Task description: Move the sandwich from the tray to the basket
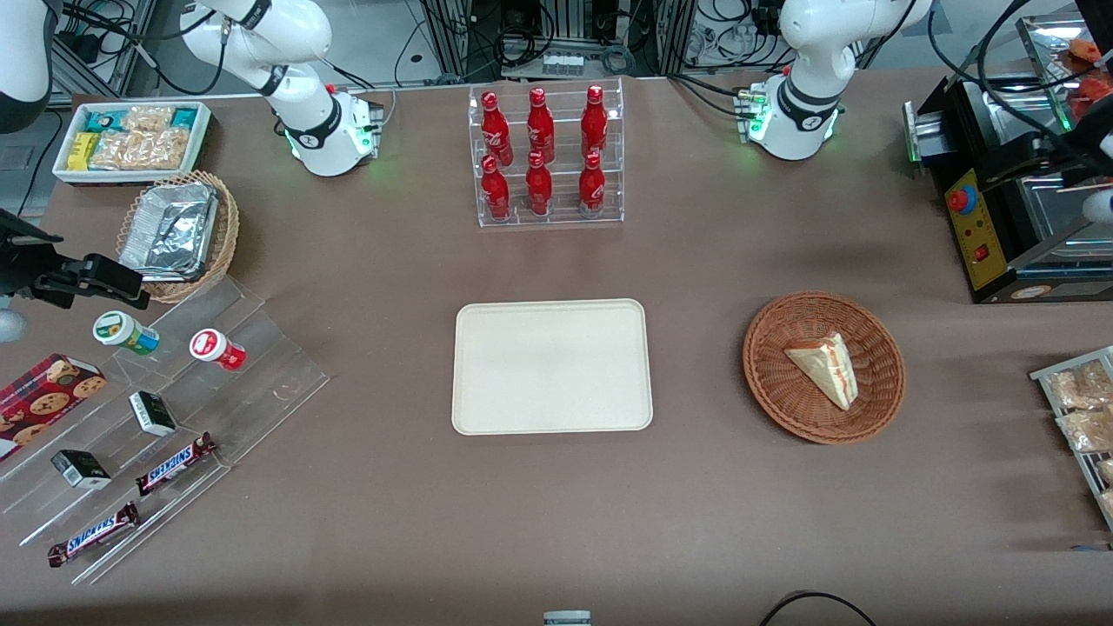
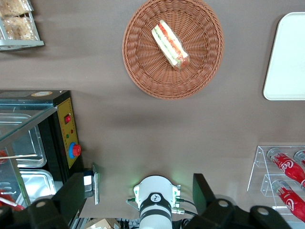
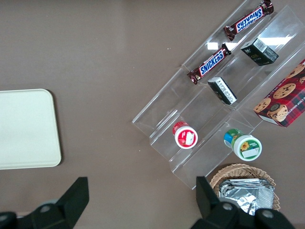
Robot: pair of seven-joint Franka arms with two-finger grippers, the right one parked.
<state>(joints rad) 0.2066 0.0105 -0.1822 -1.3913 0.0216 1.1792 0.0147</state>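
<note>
The wedge-shaped sandwich (image 1: 826, 369) lies in the round brown wicker basket (image 1: 763, 382), apart from the rim. Beside the basket, toward the parked arm's end of the table, is the white tray (image 1: 552, 367) with nothing on it. The front view shows my gripper. In the left wrist view my gripper (image 2: 133, 193) is open, its two fingers wide apart with nothing held between them. It is raised above the table, away from the basket (image 2: 138, 62) and the sandwich (image 2: 170, 44), farther from the front camera than they are.
A clear rack of red bottles (image 1: 548, 156) stands farther from the front camera than the tray. The black and yellow oven (image 1: 978, 230) and a rack of bagged bread (image 1: 1083, 426) stand at the working arm's end. A clear stepped shelf (image 1: 196, 435) is toward the parked arm's end.
</note>
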